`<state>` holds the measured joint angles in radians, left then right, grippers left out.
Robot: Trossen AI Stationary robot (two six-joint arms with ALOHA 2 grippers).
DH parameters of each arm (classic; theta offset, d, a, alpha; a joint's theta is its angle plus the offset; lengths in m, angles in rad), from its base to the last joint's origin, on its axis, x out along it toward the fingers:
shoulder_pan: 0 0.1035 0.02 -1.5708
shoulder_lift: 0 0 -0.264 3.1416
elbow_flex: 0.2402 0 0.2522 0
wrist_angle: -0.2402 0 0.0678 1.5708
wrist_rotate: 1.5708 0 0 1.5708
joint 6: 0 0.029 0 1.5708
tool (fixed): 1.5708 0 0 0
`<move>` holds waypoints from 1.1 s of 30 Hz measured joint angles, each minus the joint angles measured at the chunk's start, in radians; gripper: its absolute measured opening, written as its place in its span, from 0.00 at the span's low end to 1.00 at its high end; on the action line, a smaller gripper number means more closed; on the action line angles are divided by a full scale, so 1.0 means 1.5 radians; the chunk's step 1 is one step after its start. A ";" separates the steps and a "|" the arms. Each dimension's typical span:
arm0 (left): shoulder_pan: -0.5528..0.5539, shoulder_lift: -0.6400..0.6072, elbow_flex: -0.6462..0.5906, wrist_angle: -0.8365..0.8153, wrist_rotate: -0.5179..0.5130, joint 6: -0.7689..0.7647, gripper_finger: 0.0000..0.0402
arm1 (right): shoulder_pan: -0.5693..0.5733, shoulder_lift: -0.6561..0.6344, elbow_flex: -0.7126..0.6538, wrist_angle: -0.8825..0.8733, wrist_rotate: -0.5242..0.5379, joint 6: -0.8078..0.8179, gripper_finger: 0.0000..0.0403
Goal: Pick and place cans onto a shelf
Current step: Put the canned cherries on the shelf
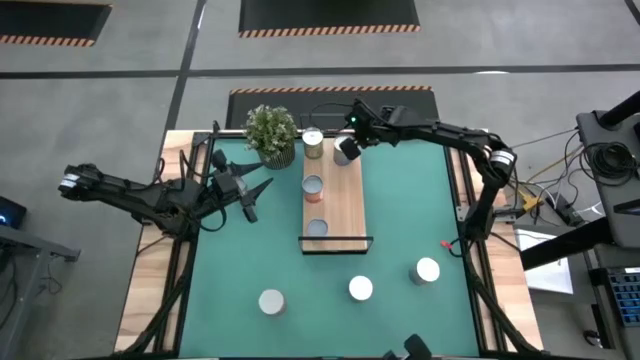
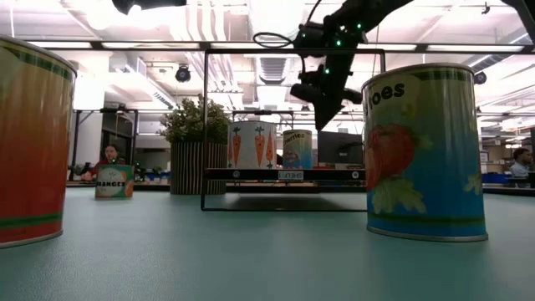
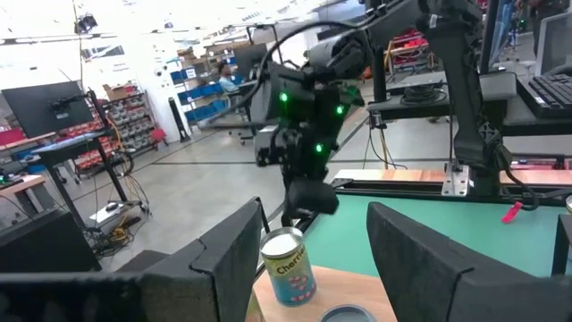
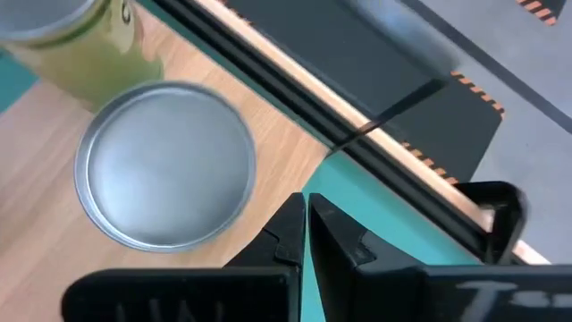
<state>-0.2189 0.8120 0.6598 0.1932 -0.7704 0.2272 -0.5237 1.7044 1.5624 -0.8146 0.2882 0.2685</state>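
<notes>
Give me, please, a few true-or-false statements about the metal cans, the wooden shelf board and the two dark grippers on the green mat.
1. Four metal cans stand on the long light-brown wooden shelf board. True.
2. The right gripper holds a can. False: its fingers are shut on nothing, above the shelf's far end.
3. Three more silvery-topped cans stand on the green mat in front of the shelf. True.
4. The potted green plant stands on the shelf board. False: it stands on the mat beside the shelf's far end.
5. The left gripper is open and empty. True.
</notes>
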 joint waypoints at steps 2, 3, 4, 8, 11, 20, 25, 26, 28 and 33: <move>0.000 0.000 0.000 0.000 0.000 0.000 0.47 | 0.000 0.006 -0.011 0.014 -0.001 0.000 0.02; 0.000 0.000 0.000 0.000 0.000 0.000 0.47 | 0.000 0.008 -0.017 0.021 -0.003 0.000 0.02; 0.000 0.000 0.000 0.000 0.000 0.000 0.47 | 0.000 0.008 -0.021 0.025 -0.006 0.000 0.02; 0.000 0.000 0.000 0.000 0.001 0.000 0.47 | 0.004 0.008 -0.027 0.029 -0.028 0.010 0.02; 0.000 0.000 0.000 0.000 0.001 0.000 0.47 | 0.013 0.008 -0.028 0.029 -0.037 0.013 0.02; 0.000 0.000 0.000 0.000 0.001 0.000 0.47 | 0.056 0.008 -0.028 0.036 -0.089 0.023 0.02; 0.000 0.000 0.000 0.000 0.001 0.000 0.47 | 0.074 0.006 -0.022 0.036 -0.095 0.026 0.02; 0.000 0.000 0.000 0.000 0.001 0.000 0.47 | 0.075 0.004 -0.018 0.034 -0.097 0.028 0.02; 0.000 0.000 0.000 0.000 0.002 0.000 0.47 | 0.076 0.000 -0.010 0.034 -0.102 0.019 0.02; 0.000 0.000 0.000 0.000 0.002 0.000 0.47 | 0.069 -0.002 0.012 0.073 -0.106 -0.008 0.02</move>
<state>-0.2188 0.8120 0.6598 0.1936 -0.7677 0.2272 -0.4202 1.7016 1.5799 -0.7046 0.1295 0.2572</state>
